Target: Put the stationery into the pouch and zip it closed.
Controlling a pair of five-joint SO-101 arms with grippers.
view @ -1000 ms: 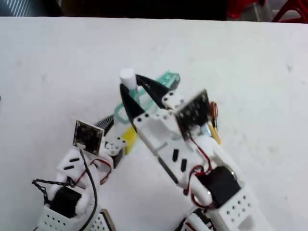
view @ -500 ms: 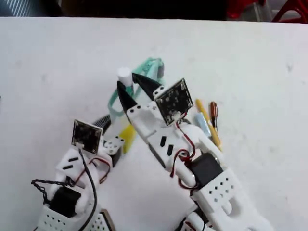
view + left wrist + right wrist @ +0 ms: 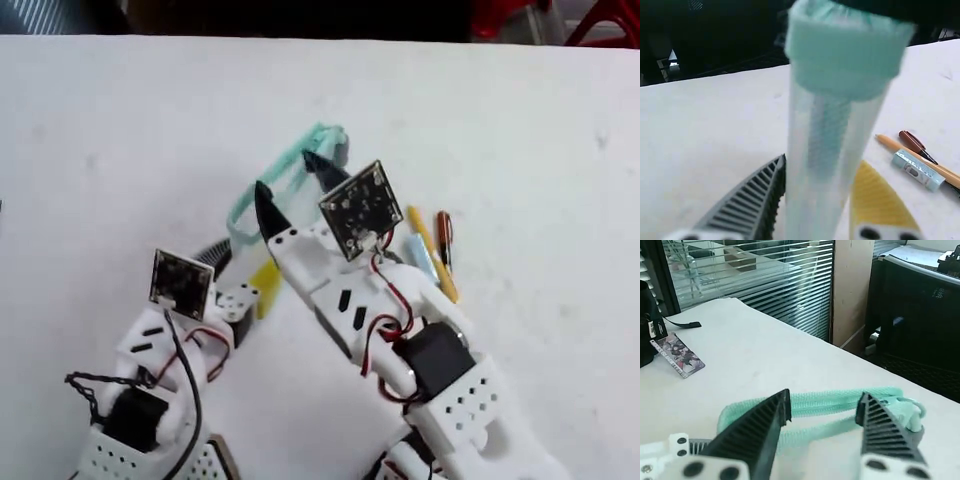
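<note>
Right gripper (image 3: 287,175) hangs wide open, empty, over the pouch (image 3: 322,137). Left gripper (image 3: 822,165) clamps the pouch's near end. Pens (image 3: 432,250) lie lengthwise right of the pouch, nearer the right arm.

Left arm (image 3: 150,380) sits at the near-left, wrist angled toward the far right. Left gripper (image 3: 243,265) is low, w/ its grey finger (image 3: 747,205) and yellow finger (image 3: 875,200) clamped on the pouch (image 3: 845,55). Right arm (image 3: 440,380) comes in from the near right, stretched diagonally to the far left, wrist cam board facing up. Right gripper (image 3: 285,175) has its black fingers (image 3: 757,432) spread wide, tips pointing far-left, just past the left gripper.
</note>
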